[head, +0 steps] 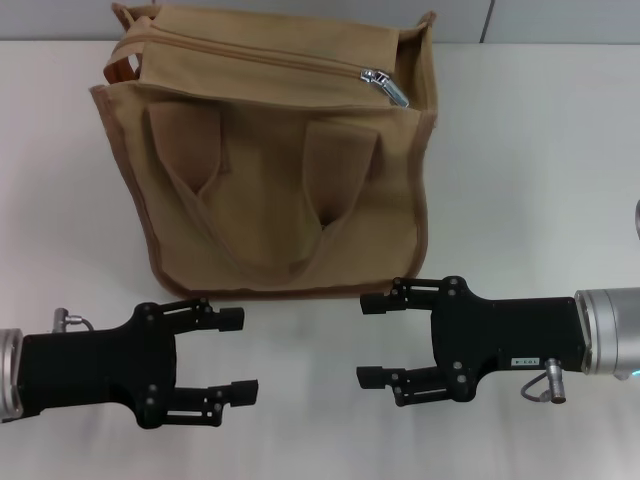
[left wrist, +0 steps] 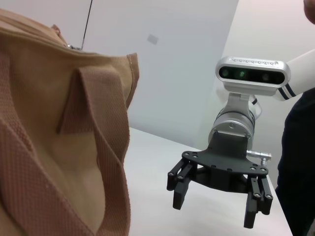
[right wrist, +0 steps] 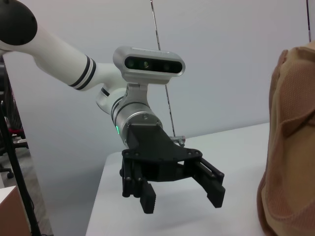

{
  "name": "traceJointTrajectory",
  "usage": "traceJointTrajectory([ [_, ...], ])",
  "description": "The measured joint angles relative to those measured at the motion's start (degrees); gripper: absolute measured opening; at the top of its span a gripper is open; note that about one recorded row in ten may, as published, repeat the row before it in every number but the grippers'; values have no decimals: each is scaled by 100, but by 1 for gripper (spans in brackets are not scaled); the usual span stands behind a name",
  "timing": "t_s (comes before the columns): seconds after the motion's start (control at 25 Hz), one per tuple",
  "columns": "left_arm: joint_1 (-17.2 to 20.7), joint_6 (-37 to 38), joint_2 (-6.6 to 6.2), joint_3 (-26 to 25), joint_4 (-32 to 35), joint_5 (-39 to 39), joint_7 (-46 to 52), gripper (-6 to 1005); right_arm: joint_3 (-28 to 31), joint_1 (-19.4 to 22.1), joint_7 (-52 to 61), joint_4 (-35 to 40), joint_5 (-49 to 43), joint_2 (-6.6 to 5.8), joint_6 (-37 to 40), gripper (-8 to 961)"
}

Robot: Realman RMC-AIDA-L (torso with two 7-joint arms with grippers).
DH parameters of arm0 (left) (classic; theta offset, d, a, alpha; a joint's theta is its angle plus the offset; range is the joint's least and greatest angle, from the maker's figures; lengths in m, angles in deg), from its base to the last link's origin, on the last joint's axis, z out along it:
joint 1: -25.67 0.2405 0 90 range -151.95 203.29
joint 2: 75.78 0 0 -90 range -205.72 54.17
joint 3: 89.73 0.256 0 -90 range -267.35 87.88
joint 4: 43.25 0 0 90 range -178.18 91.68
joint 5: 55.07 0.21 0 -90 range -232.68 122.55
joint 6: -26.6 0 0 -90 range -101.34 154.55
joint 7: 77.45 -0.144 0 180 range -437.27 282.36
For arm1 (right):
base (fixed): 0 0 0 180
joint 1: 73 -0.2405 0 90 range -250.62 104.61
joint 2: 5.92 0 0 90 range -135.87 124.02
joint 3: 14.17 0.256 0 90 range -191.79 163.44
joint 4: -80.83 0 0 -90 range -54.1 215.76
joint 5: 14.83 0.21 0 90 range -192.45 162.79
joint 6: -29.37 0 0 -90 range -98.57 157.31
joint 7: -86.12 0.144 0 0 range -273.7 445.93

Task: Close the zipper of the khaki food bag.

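Observation:
The khaki food bag [head: 280, 200] stands on the white table at the back middle of the head view, with brown piping and its looped handles [head: 330, 190] hanging down the near side. The zipper [head: 260, 58] runs across the top panel; its silver pull tab [head: 385, 87] lies near the right end. My left gripper [head: 240, 355] is open and empty, in front of the bag's lower left corner. My right gripper [head: 370, 340] is open and empty, in front of the lower right corner, facing the left one. The bag [left wrist: 54, 147] also fills the left part of the left wrist view.
The white table [head: 540, 180] extends on both sides of the bag. The left wrist view shows the right gripper [left wrist: 221, 196] over the table. The right wrist view shows the left gripper [right wrist: 182, 191] and an edge of the bag [right wrist: 290, 162]. A grey wall stands behind.

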Motion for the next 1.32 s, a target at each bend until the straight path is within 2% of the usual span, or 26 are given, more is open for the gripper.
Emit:
traceJointTrajectory([
  [1.32,-49,-177,32,-4,9,15,-67,837,43,1,-6,-9,9,0,46,777],
])
